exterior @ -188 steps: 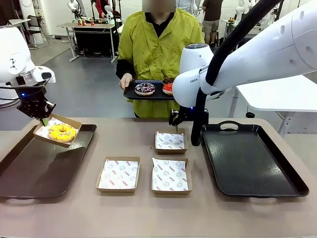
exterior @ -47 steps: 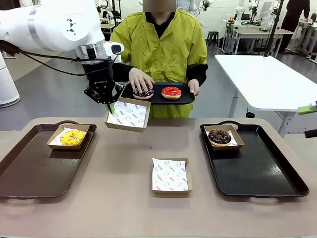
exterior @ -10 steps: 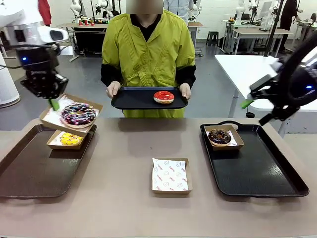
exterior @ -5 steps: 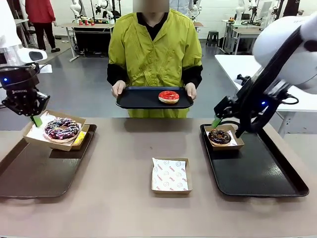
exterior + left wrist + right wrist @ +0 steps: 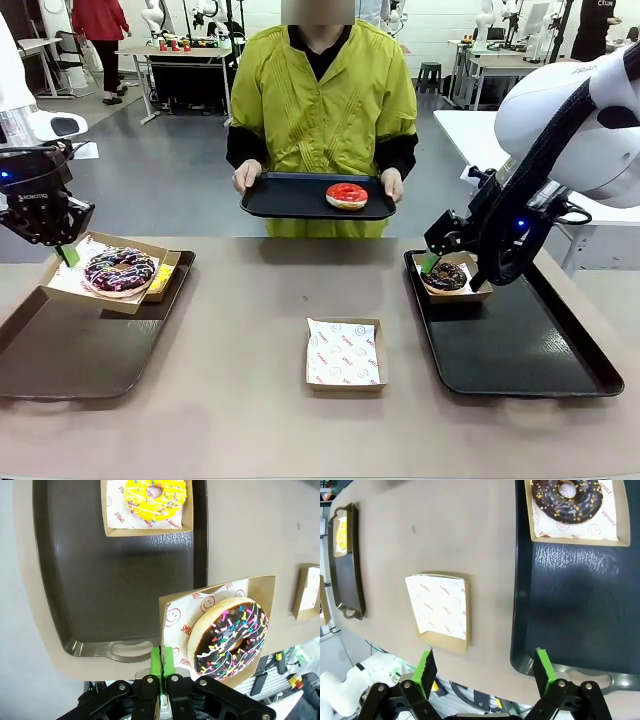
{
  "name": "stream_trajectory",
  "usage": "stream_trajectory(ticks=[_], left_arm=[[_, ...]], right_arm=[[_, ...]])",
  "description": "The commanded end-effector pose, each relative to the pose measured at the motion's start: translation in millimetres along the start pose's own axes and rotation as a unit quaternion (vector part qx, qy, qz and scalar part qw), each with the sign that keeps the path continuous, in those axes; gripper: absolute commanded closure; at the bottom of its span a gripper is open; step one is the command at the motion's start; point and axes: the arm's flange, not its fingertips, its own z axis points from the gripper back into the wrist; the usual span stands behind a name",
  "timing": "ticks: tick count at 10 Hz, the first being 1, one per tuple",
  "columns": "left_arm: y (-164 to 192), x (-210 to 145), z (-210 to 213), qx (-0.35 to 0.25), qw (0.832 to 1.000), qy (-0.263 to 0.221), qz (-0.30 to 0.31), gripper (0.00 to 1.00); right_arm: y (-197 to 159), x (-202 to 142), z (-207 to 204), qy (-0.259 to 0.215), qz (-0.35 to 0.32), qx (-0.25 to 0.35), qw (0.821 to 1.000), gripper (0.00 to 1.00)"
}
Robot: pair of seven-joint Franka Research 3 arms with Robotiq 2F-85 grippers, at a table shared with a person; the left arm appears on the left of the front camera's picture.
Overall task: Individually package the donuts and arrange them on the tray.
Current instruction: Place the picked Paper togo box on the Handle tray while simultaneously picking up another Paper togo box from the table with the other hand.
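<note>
Purple-iced donut point(image 5: 120, 270) sat in a box point(image 5: 95, 302) clamped by the left gripper point(image 5: 66, 254), frame left; it likely needed lowering level onto bare tray point(image 5: 70, 350), beside the yellow donut point(image 5: 161, 277). Right gripper point(image 5: 484, 665) gaped empty.

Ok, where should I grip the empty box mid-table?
Probably by a side wall of the empty box, coming from above, one finger inside and one outside: it lies flat, shallow and open-topped, so only the thin upright rim offers a pinch.

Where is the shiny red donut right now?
In the front view, the red donut sits on the small black tray that the person holds at the far side of the table, toward the tray's right end, near one hand.
</note>
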Motion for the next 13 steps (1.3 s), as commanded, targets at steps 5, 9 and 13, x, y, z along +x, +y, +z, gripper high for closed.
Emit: stream_trajectory(ticks=[5, 9, 13], left_arm=[[-0.3, 0.1, 0.2, 0.000, 1.000, 0.000, 0.000, 0.99], [53.1, -23.4, -5.1, 0.056, 0.997, -0.047, -0.037, 0.99], [97.6, -27.3, -22.4, 0.061, 0.996, -0.060, -0.018, 0.99]], right_arm=[[1.2, 0.3, 0.6, -0.001, 0.001, 0.000, 1.000, 0.00], [69.7, -1.6, -46.2, -0.021, -0.026, -0.153, 0.988, 0.00], [103.3, -2.4, -114.7, -0.004, -0.037, -0.200, 0.979, 0.00]])
